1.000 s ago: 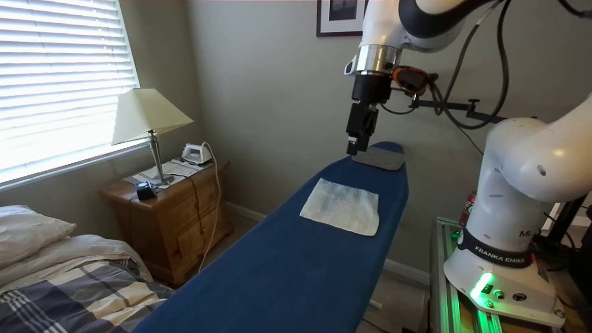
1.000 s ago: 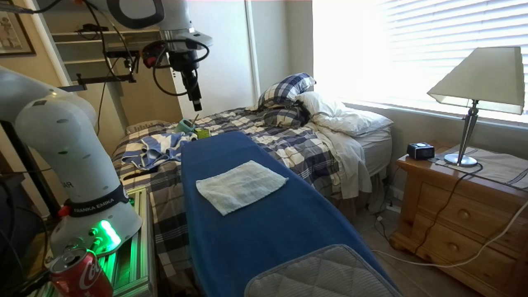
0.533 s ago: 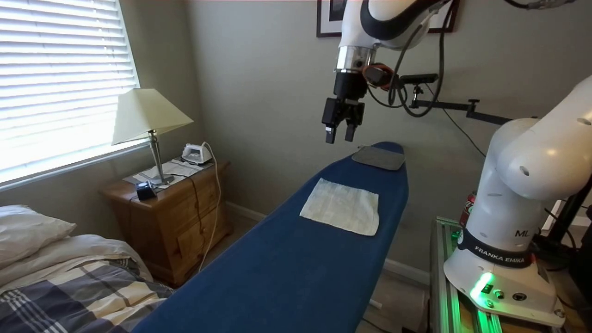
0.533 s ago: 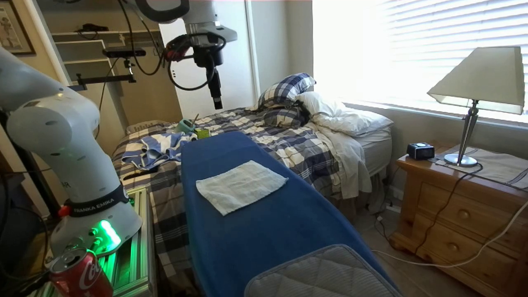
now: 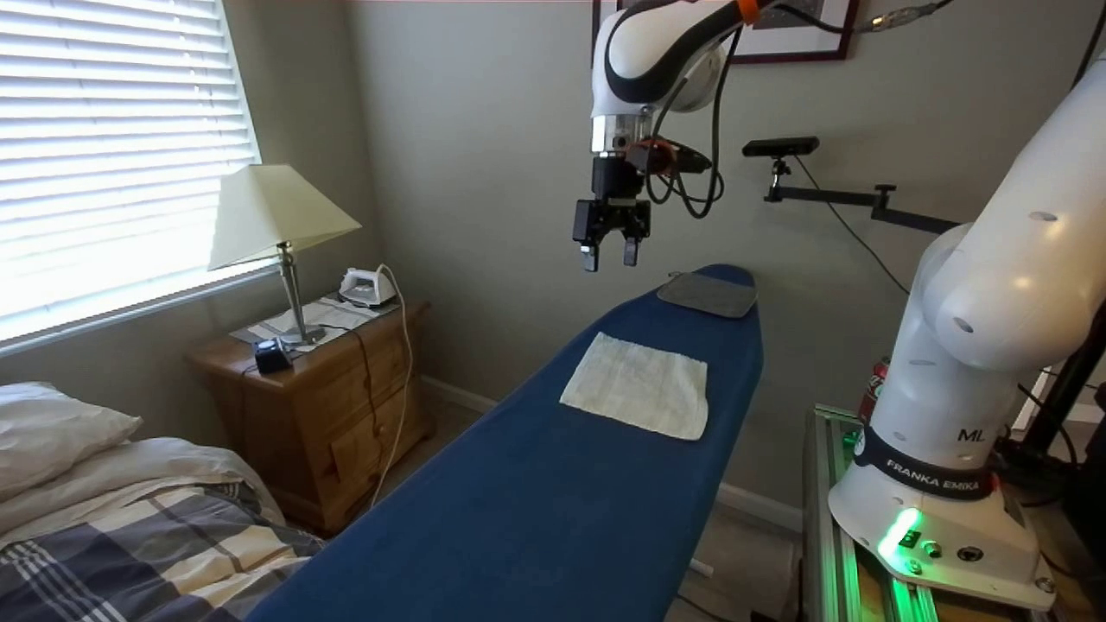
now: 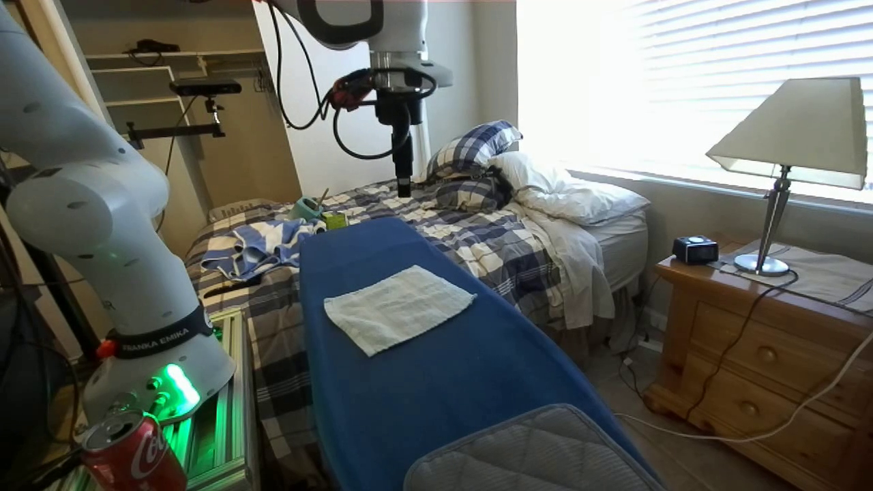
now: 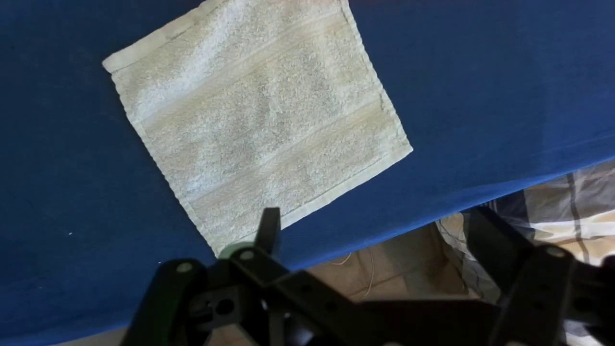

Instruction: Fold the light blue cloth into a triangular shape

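The small, square, almost white, faintly bluish cloth (image 7: 264, 110) of textured fabric is spread flat on the long, dark blue, fabric-covered tabletop (image 5: 518, 518), its four corners being shown in both exterior views. The black, two-pronged gripper (image 5: 611, 257) is held in the air above the level of the cloth, its jaws released and parted wide. A grey quilted fabric pad (image 5: 707, 295) is set at the tabletop's tapered end, apart from the cloth.
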{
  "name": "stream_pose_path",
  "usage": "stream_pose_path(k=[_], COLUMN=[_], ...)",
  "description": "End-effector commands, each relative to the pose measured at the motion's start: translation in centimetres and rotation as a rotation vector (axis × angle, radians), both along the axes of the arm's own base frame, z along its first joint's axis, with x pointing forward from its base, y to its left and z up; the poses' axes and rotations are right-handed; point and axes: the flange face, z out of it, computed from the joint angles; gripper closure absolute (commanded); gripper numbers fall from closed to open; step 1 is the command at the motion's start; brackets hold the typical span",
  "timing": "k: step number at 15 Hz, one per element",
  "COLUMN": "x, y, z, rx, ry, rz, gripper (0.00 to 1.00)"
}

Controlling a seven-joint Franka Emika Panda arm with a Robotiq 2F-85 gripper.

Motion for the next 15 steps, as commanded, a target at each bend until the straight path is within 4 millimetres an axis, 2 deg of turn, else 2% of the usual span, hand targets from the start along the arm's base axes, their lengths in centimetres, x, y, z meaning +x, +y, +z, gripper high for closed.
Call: stream_pose_path(k=[1, 3, 7, 11, 15], x=[0.2, 0.2, 2.5, 5.2, 8.1], y=[0.0, 0.0, -3.0, -5.6, -7.4], z=[0.0, 0.1, -2.0, -3.4, -6.5], rx=[0.0, 0.0, -0.115, -0.272, -0.308], ry=[0.002, 0.001, 0.142, 0.181, 0.156], rz=[0.0, 0.001, 0.146, 0.312, 0.491], gripper=[0.0, 0.0, 0.0, 0.0, 0.0])
